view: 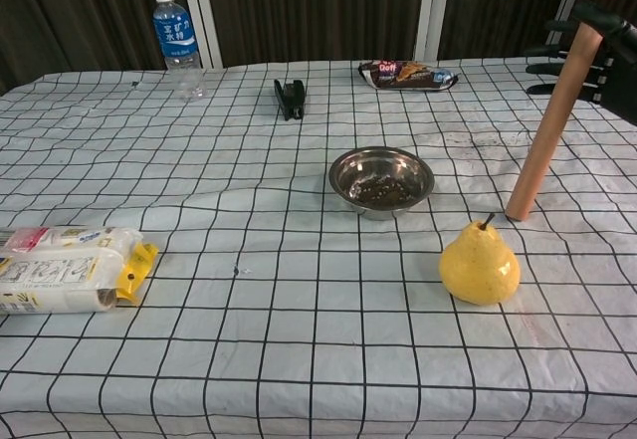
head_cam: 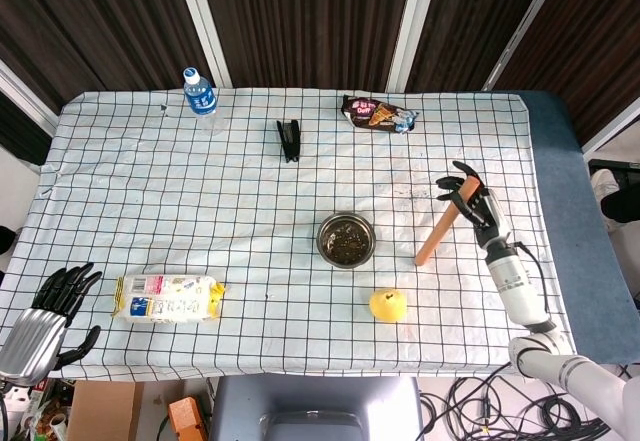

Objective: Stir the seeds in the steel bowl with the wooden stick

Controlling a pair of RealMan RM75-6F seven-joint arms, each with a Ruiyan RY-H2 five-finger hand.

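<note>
The right robot hand grips the top of the wooden stick, which leans down and to its left until the lower end touches the checked cloth of the bench; several fingers stick out past the stick. The steel bowl with the dark seeds sits further to that hand's left, apart from the stick's foot, and a yellow pear lies near that foot. The left robot hand hangs off the bench's near left corner, fingers spread and holding nothing, beside a packet of biscuits
</note>
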